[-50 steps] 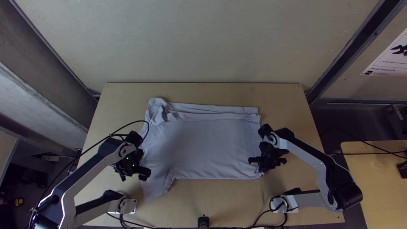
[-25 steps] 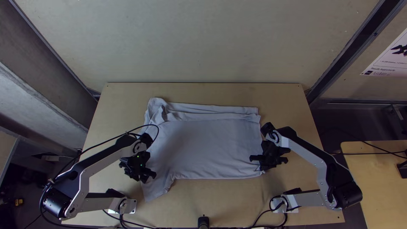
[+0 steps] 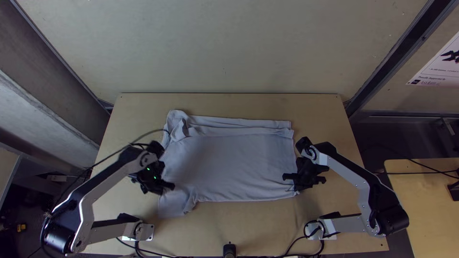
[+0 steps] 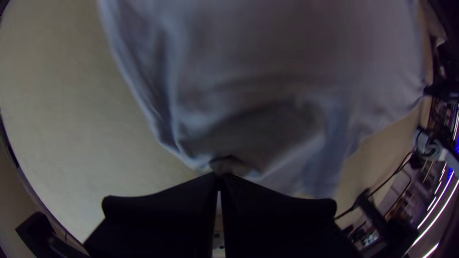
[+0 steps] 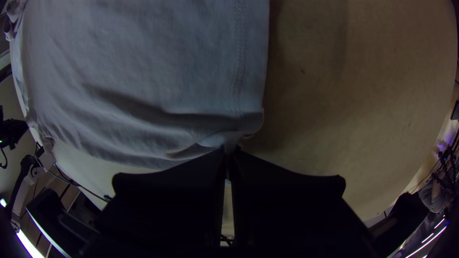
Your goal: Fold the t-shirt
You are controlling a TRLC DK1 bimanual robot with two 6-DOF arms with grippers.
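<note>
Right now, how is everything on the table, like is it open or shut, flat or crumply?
T-shirt, mostly spread, layers showing along its far edge
Left end effector, shut, pinching the shirt's edge
Right end effector, shut, pinching a near corner
Table, partly covered

T-shirt (image 3: 234,165): soft matt cloth, finely wrinkled
Table (image 3: 239,224): smooth, pale wood
Arm links (image 3: 354,180): smooth metal, faintly glossy

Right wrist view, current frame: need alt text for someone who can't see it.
The right gripper, its fingers shut, pinches a corner of the pale t-shirt at the end of a stitched edge. The cloth lies over the light wooden table, with creases running through it near the grip.
</note>
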